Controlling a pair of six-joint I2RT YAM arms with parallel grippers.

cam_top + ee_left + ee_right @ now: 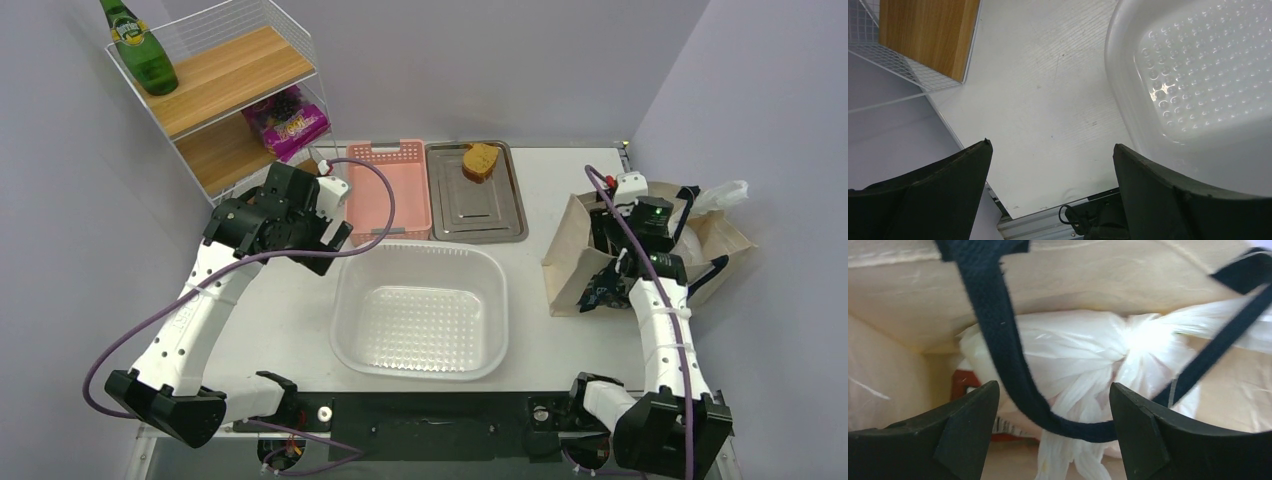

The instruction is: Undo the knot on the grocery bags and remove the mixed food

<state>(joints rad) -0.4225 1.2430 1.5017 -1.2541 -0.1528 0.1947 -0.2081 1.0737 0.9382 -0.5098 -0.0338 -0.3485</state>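
Navy handle (998,340) of the canvas tote (1088,275) hangs in a slack loop between my right fingers (948,435), which are spread wide and grip nothing. Beyond the strap, inside the tote, sits the thin whitish plastic bag (1058,350), with its knot (1143,340) just past one fingertip. Something red (964,382) shows under the bag beyond the other fingertip; I cannot identify it.

Judgement: the film is soft, slippery and easily torn, and the knot is bunched tight. The best hold is the loose tail (1208,315) beyond the knot, not the bag body.

Left fingers (933,195) are also wide apart and empty over the bare surface (1048,100), with the clear tub (1198,75) just beside one fingertip.
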